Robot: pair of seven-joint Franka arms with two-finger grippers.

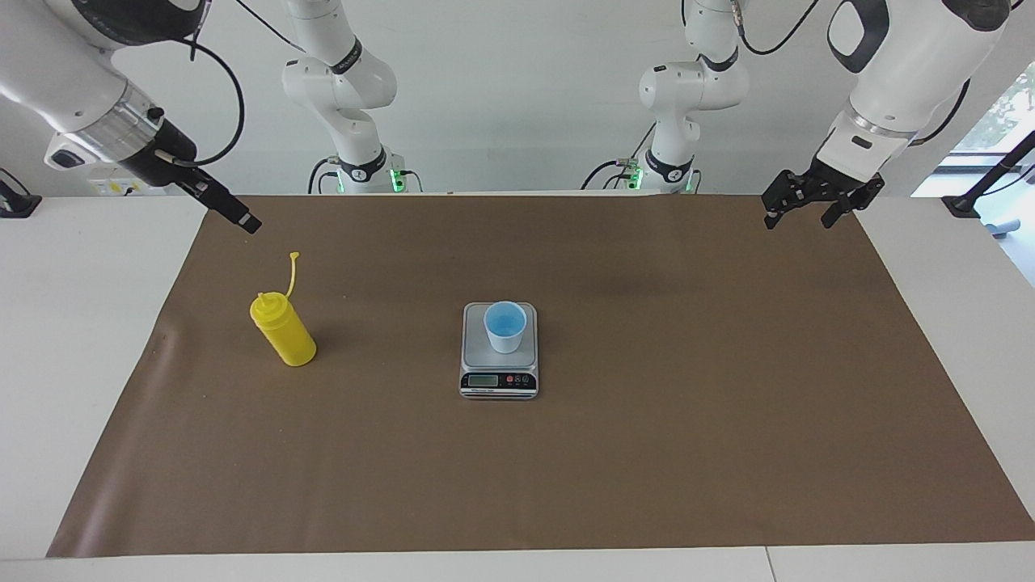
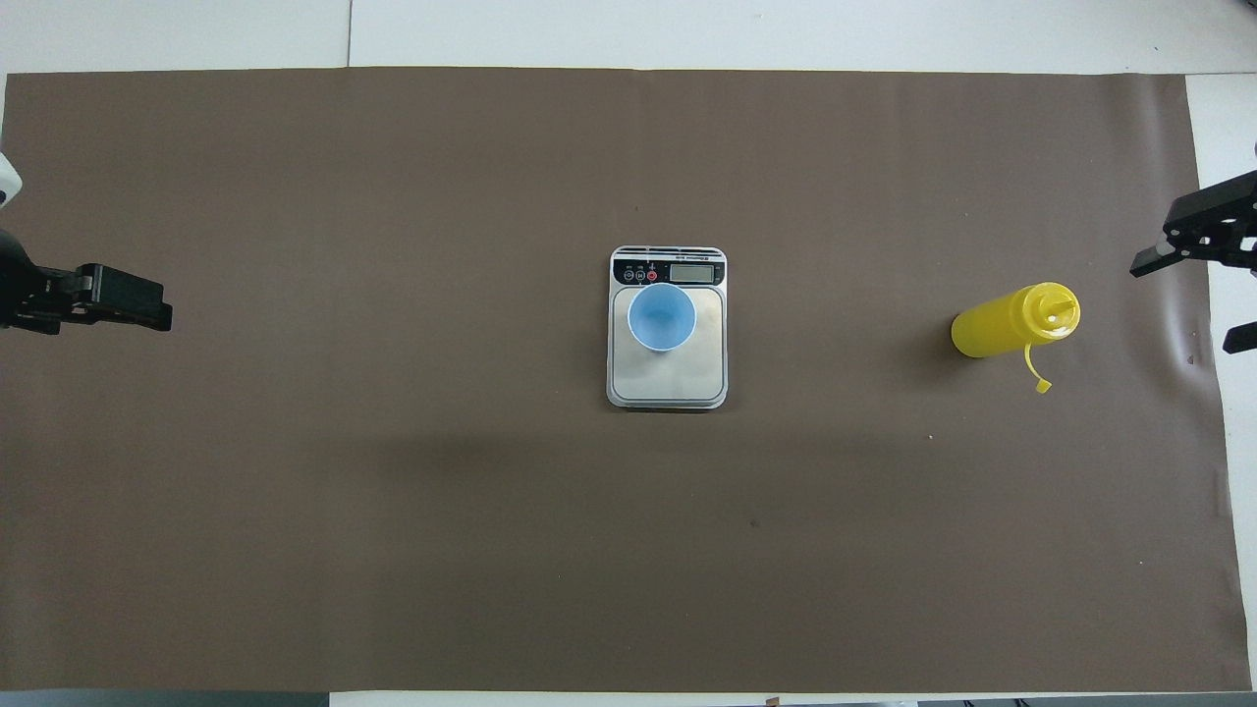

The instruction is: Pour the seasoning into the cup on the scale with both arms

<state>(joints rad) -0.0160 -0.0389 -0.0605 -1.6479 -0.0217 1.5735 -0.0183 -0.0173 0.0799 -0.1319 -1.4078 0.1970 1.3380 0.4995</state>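
Two views show us the table [image 1: 81,339] and its brown mat [image 1: 647,453]; we take the facing one first. Our right gripper [image 1: 239,220] hangs in the air over the mat's edge nearest the robots, close to the corner at the right arm's end. From this angle its fingers line up one behind the other, so we cannot read their gap here; nothing is between them and they touch nothing. Our left gripper [image 1: 796,214] hangs over the mat's corner nearest the robots at the left arm's end, fingers spread wide and empty. The seasoning [image 1: 283,330] stands upright on the mat toward the right arm's end, well in from the edge, its cap strap sticking up, and clear of both grippers. The scale [image 1: 500,380] sits near the middle of the mat, display side away from the robots, and the cup [image 1: 505,326] stands upright on its platform.

From overhead, our right gripper [image 2: 1193,304] shows at the mat's edge at the right arm's end, beside the seasoning [image 2: 1011,322] but apart from it; its two fingers stand far apart with only air between them. Our left gripper [image 2: 118,304] is over the mat's edge at the left arm's end, holding nothing. The cup [image 2: 662,317] sits on the scale [image 2: 668,388], on the half of the platform nearer the display, and looks empty inside.
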